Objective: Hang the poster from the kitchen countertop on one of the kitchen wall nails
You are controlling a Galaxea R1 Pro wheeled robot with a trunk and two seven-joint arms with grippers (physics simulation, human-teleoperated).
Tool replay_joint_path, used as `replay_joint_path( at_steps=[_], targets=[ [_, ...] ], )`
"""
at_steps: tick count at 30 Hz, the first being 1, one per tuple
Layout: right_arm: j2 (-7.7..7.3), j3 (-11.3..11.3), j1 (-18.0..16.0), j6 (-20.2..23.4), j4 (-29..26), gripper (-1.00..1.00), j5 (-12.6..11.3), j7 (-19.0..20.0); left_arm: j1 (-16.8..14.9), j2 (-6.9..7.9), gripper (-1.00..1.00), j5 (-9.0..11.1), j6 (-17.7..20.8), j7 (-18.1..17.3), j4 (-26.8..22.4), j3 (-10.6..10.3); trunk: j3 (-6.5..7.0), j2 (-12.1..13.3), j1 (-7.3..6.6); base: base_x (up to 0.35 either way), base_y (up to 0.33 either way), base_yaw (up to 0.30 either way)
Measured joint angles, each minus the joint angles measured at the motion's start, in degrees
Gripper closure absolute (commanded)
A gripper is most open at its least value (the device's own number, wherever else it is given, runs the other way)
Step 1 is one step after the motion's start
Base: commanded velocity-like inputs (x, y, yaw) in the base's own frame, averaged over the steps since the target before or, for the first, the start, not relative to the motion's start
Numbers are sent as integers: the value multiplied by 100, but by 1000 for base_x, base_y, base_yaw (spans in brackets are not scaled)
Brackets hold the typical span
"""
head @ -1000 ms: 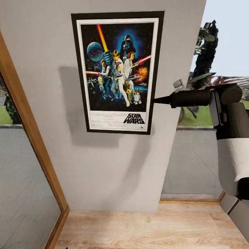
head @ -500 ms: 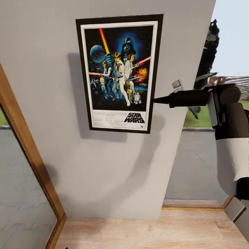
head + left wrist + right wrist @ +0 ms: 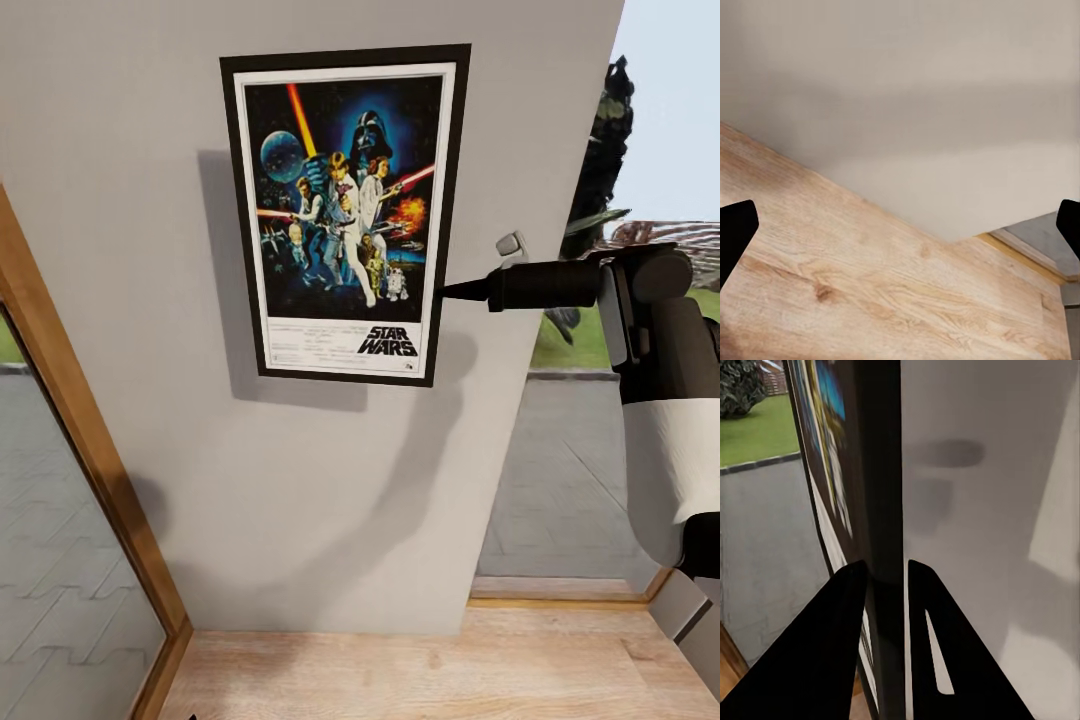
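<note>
Nothing's really budged in the last half second: my right tool (image 3: 446, 291) stays pinched on the poster (image 3: 345, 212) at its 3 o'clock edge, held out in front of the wall (image 3: 300, 500). Not seated yet; left tool (image 3: 900, 225) spread wide.

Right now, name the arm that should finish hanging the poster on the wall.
Right. The right gripper already pinches the poster by its frame edge, holding it in front of the wall. The left gripper is open, pointed at the wooden floor, away from the poster.
</note>
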Motion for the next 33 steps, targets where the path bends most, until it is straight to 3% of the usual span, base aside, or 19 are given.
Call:
replay_joint_path(
  at_steps=[33],
  targets=[
    [0,-1,0,-6,0,100,-8,1,0,0,-100,0,0,0,0,0,0,0,0,73,90,0]
  ],
)
